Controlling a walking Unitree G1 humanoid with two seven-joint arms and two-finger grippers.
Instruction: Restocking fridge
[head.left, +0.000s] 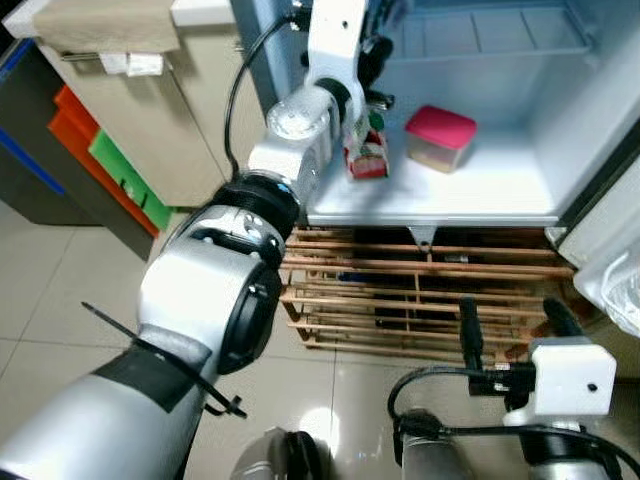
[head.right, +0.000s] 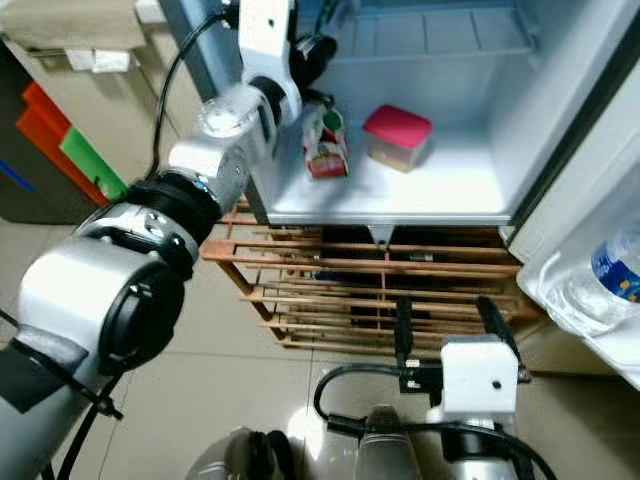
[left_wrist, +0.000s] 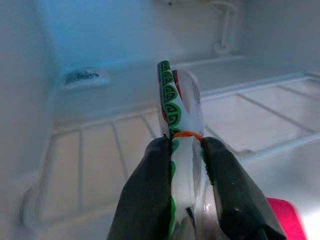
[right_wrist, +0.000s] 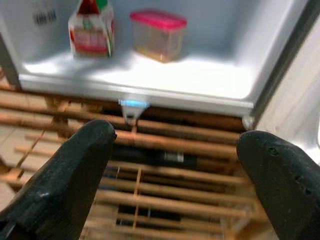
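Left tool (left_wrist: 182, 150) reaches inside the open fridge (head.left: 500, 190), fingers clamped on the top of a red-green bag (head.left: 367, 155) standing on the fridge floor, left of a pink-lidded container (head.left: 439, 138). Right tool (head.left: 515, 335) hangs low before the wooden rack (head.left: 420, 300), fingers spread apart, holding nothing.

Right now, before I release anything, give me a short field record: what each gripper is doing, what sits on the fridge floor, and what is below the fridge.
left gripper: inside the open white fridge, shut on the red, white and green bag
right gripper: low before the slatted wooden rack, open, holding nothing
fridge floor: bag on the left, clear box with pink lid to its right, apart
door shelf: clear plastic bottle
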